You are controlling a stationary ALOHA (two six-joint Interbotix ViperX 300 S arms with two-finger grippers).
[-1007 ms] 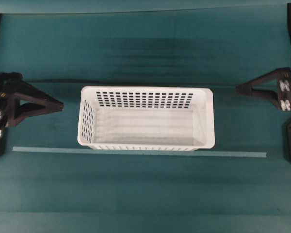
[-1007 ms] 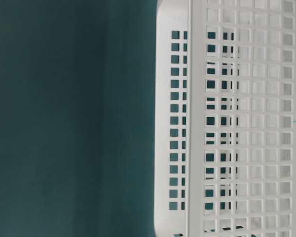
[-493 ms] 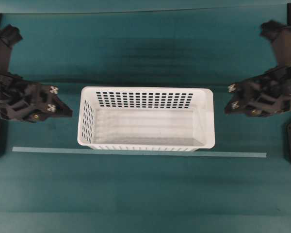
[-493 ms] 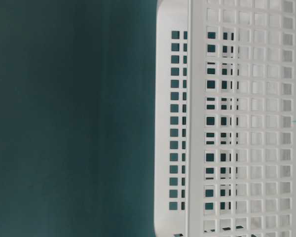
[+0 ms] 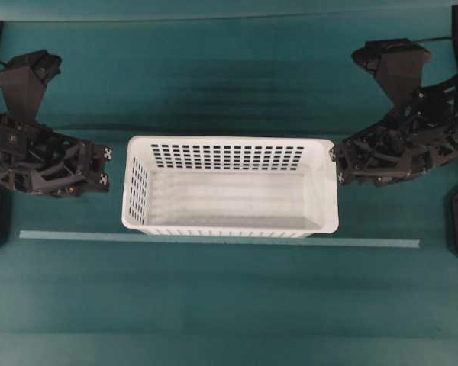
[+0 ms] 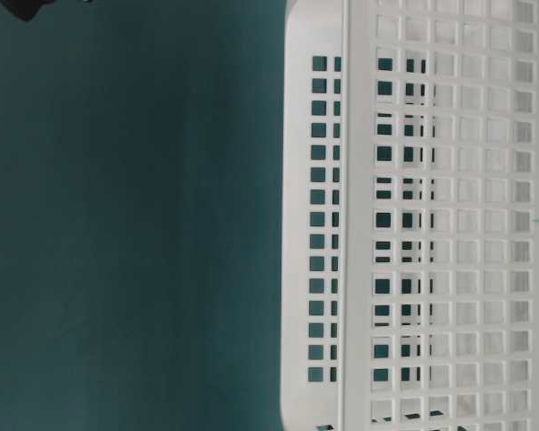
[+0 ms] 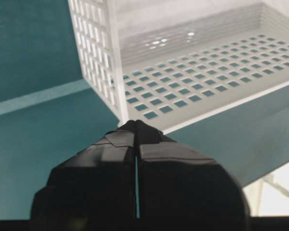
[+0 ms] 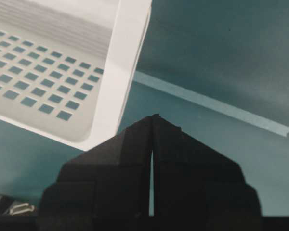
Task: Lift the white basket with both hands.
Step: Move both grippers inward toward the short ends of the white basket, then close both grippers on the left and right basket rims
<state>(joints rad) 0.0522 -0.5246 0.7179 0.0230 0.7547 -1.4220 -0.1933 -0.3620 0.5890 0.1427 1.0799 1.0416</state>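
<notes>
Both arms have swung in toward the white basket [image 5: 230, 185] since the earlier frames, each now tipped down at one short end. That basket sits in the middle of the green table [image 5: 229, 297], unmoved, its front wall along a pale tape line [image 5: 366, 242]. At its left end the left gripper [image 5: 107, 166] has its 2 fingers pressed together, just beside the rim. At its right end the right gripper [image 5: 334, 164], also closed on nothing, is about touching the rim; contact is unclear.
</notes>
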